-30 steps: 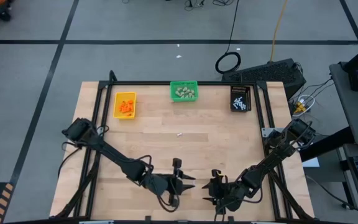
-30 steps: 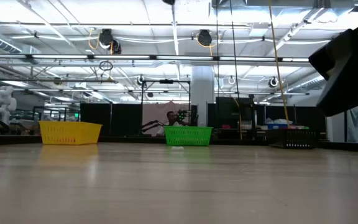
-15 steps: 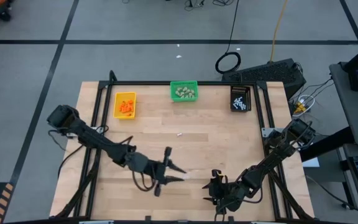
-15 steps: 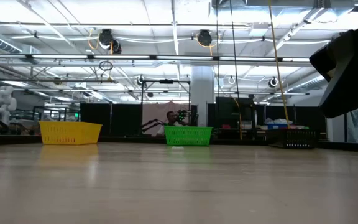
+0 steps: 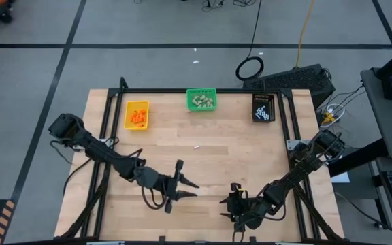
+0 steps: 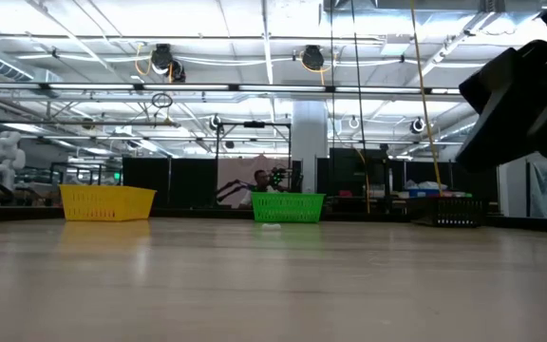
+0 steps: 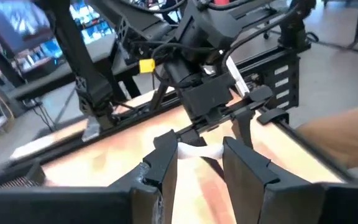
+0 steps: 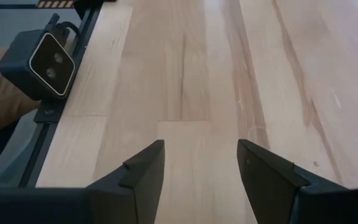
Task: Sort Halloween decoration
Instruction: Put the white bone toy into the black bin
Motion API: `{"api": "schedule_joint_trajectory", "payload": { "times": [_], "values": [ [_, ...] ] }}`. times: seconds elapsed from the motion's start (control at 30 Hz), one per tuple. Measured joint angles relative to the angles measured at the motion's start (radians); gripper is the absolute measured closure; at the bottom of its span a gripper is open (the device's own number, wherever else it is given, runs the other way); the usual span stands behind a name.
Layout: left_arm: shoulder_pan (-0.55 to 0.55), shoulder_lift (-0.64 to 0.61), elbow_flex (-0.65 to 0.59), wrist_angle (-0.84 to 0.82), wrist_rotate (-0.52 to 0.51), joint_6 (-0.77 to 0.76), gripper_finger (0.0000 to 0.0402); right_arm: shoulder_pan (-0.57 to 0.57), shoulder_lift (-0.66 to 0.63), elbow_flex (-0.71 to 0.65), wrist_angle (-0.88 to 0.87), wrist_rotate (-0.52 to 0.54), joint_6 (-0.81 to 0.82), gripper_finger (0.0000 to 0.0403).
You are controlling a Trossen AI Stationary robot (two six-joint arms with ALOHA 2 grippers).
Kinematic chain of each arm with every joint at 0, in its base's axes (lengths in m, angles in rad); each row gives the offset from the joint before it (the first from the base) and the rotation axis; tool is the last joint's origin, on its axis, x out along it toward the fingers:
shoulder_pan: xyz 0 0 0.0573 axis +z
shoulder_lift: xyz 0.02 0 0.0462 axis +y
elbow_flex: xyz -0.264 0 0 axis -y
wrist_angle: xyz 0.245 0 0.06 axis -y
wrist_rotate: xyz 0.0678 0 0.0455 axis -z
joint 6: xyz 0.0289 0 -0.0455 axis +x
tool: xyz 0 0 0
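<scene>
My left gripper (image 5: 193, 190) hovers over the table's near middle, shut on a small white stick (image 7: 197, 150). It points toward the right arm. My right gripper (image 5: 223, 208) stands open by the near edge, with only bare wood between its fingers (image 8: 201, 148). One more small white piece (image 5: 197, 146) lies flat on the table's middle. The yellow bin (image 5: 137, 114) holds orange bits. Beige lumps fill the green bin (image 5: 201, 100), and white sticks lie in the black bin (image 5: 263, 107). My left gripper pinches the white stick between the free ends of its two fingers (image 7: 165, 147). The stick spans the gap from one tip to the other. The fingers lie nearly level and come from the table's left. The stick is lifted clear of the wood.
The three bins stand in a row along the far edge. Bare wood lies between them and the grippers. The low camera (image 8: 46, 63) sits on the near rail beside my right gripper. A black frame rail (image 5: 182, 90) borders the table.
My left gripper has drawn back toward the table's left edge and a little toward the far edge. It has risen and tipped up toward level. The white stick has stayed between its tips and has gone with it.
</scene>
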Motion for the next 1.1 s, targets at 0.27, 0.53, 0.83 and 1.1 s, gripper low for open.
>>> {"api": "schedule_joint_trajectory", "payload": {
  "times": [0.27,0.53,0.83,1.1],
  "values": [
    [-0.001,0.000,0.000,0.005,-0.003,0.370,0.0288,0.000,0.000,0.000,0.000,0.023,-0.016,0.0213],
    [0.000,0.000,0.000,0.009,-0.051,0.920,0.0288,0.000,0.000,0.000,0.000,0.023,-0.019,0.0213],
    [0.000,0.000,0.002,0.081,-0.105,1.107,0.0288,0.000,0.000,0.000,-0.001,0.022,-0.022,0.0213],
    [0.002,0.000,0.002,0.078,-0.105,1.122,0.0288,0.000,0.000,0.000,-0.001,0.021,-0.022,0.0213]
  ]
}}
